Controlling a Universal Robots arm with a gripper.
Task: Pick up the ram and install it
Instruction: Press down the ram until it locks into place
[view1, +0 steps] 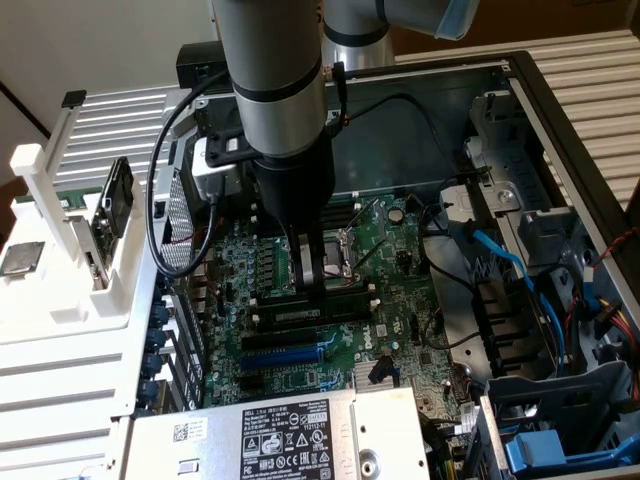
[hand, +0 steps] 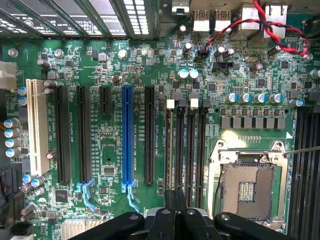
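One silver box (view1: 200, 440) with a black label sits nearest in the exterior view, at the edge of the open computer case (view1: 560, 130). Just beyond it lies the green motherboard (view1: 300, 375) with its blue slot (view1: 285, 352). Past that, the end effector (view1: 312, 288) points straight down, fingers closed together, their tips at the ram (view1: 345, 290). The ram lies along a memory slot beside the empty processor socket (view1: 350, 245). Whether the fingers pinch it or only touch it, I cannot tell. Farther to the exterior view's left stands a white rack (view1: 60, 250).
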